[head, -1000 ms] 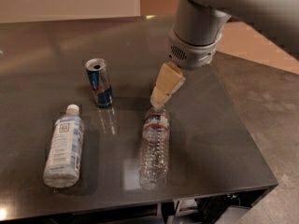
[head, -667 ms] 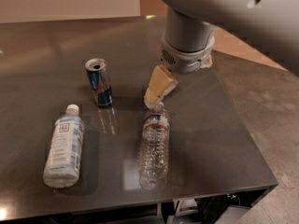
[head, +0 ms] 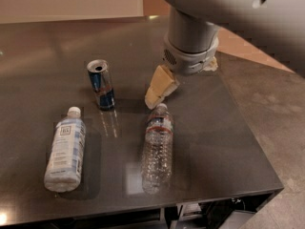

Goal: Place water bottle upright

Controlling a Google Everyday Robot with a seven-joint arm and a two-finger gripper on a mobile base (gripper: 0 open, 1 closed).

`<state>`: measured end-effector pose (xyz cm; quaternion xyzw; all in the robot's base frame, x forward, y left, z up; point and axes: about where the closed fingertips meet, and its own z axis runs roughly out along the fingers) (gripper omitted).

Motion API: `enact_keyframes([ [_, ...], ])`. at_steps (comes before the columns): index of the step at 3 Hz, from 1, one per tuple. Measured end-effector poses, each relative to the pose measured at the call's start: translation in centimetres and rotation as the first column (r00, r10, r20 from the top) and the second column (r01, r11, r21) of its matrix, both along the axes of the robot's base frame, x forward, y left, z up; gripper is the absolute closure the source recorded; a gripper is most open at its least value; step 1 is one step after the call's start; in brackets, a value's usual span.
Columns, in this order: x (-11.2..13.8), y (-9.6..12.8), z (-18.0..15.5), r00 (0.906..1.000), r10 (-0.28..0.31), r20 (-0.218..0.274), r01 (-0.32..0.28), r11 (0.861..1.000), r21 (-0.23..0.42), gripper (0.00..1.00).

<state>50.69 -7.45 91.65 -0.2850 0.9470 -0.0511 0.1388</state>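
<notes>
table edge: near rim of the dark table (head: 228, 142) runs along the bottom; stuff under it is too dark to make out.
water bottle: water bottle (head: 156, 149) lies on its side, center-near on the table, base twd the near edge, white cap pointing far.
look: clear, ribbed, see-through plastic; narrow red-and-blue band just below the neck; glints along the body.
fill: can't tell if there's any liquid inside.
band text: unreadable.
white bottle: white bottle (head: 65, 149) lies on its side at near left, well apart from the water bottle, cap also pointing far; pale label w/ a small dark mark, print not legible.
can: blue-and-silver can (head: 101, 84) stands upright, farther back and btwn the two bottles, top opened; faint reflection on the table in front of it.
gripper: gripper (head: 162, 86) hangs just beyond the water bottle's cap, cream tip angled down-left twd it; touching or not, can't tell.
gripper state: open or closed, can't tell.
arm: grey arm (head: 190, 37) comes down from top right, cut off by the top and right edges; it hides part of the far table.
floor: grey floor (head: 286, 109) to the right.
</notes>
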Motion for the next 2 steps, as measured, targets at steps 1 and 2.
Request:
enact_keyframes([
  [1, -0.2, 0.4, 0.0, 0.9995, -0.033, -0.001, 0.033, 0.999, -0.021, 0.0],
  [2, -1.1, 1.7, -0.1, 0.9951, -0.098, -0.017, 0.097, 0.995, -0.02, 0.0],
])
